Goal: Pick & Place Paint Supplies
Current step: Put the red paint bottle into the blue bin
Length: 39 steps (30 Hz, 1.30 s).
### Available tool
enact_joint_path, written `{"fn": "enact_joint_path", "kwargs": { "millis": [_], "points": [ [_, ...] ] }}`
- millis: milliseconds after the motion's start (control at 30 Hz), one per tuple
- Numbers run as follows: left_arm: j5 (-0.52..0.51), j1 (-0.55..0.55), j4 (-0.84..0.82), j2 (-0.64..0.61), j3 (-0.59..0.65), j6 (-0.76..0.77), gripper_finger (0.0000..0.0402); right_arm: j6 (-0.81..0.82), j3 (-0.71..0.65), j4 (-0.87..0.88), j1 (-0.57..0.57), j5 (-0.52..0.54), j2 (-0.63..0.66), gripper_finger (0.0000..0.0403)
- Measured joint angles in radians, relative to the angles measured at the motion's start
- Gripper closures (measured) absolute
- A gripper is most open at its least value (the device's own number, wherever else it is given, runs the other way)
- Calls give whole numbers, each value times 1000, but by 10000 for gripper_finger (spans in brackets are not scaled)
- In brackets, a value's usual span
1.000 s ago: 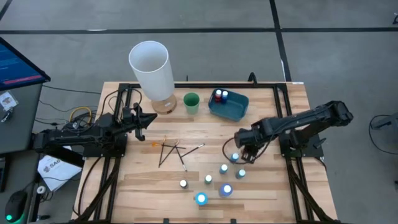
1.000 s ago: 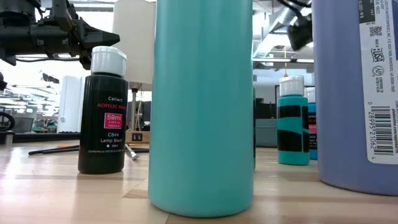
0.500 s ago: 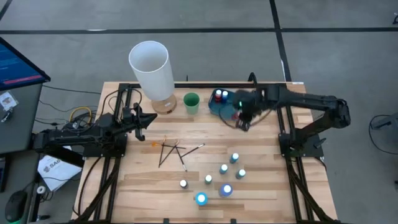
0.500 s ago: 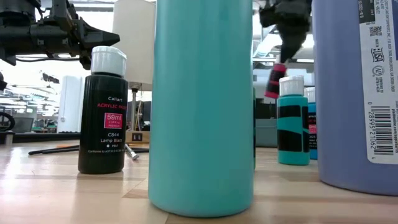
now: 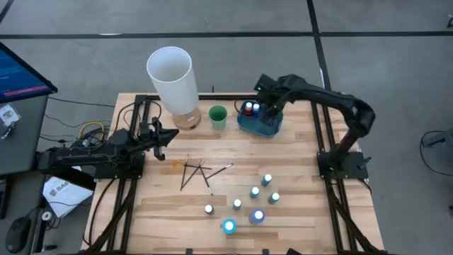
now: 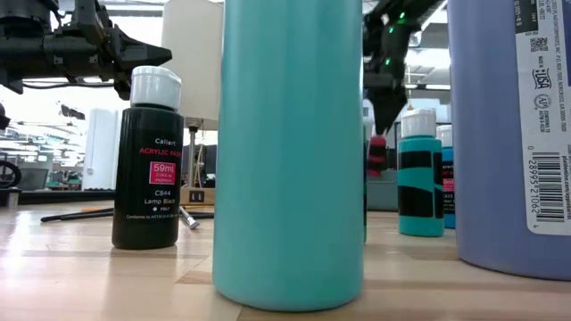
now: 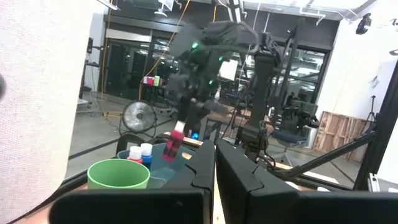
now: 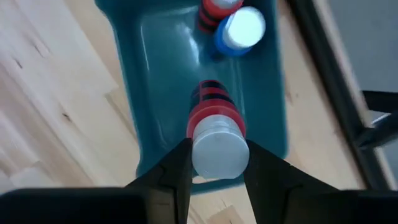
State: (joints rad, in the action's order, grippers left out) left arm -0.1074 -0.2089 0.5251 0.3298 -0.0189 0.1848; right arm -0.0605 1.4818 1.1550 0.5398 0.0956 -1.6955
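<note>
- Since a second ago, I see the right hand (image 8: 214,163) has travelled from the bottle cluster (image 5: 253,200) at the near desk (image 5: 163,202) edge to a position above the blue tray (image 8: 155,81).
- Right hand state: pinching a red bottle (image 8: 216,127) by its white cap; the bottle hangs directly below the fingers, over the tray floor.
- Two bottles (image 5: 250,109) already stand in the tray, just beyond the held one.
- Step in hand, as I judge it: placement. Next move calls for lowering into the bare tray floor, then spreading the fingers.
- Right arm pose: stretched over the far desk, wrist pointing down.
- Left hand (image 5: 172,134): pressed together, parked well apart, beside the brushes (image 5: 198,172).
</note>
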Motion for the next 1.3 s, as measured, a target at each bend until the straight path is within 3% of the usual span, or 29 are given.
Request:
{"fn": "enact_joint_path", "kwargs": {
  "millis": [300,1300],
  "points": [
    [0,0,0,0,0,0,399,-55,0,-27,50,-25,-110,289],
    [0,0,0,0,0,0,399,-71,-30,-149,111,-73,-126,289]
  ]
}}
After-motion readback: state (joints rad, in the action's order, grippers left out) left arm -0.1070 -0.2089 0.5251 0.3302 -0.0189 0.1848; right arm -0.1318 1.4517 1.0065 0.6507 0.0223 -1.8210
